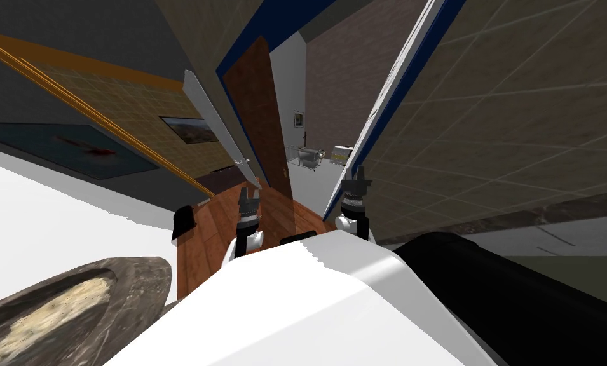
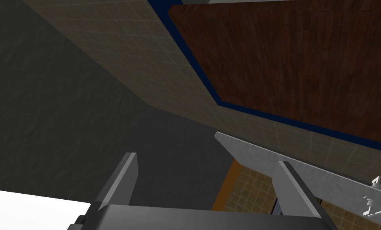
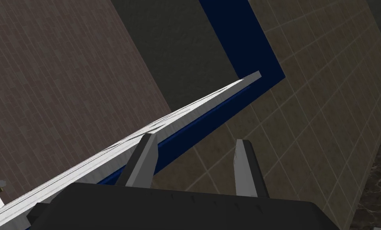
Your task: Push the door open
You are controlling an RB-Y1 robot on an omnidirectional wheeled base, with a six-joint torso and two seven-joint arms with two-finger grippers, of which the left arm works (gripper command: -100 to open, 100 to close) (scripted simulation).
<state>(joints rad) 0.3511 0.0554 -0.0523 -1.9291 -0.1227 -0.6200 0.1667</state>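
Your left claw is hovering released above the brown wooden floor, fingers spread on nothing, just beside a grey slab carrying a lever handle, while your right claw is likewise gaping empty close to a pale grey panel running along the blue frame. Between them the brown wooden door is standing inside that frame on your left side, swung aside and leaving a gap. Through it a lit room with small furniture is showing beyond.
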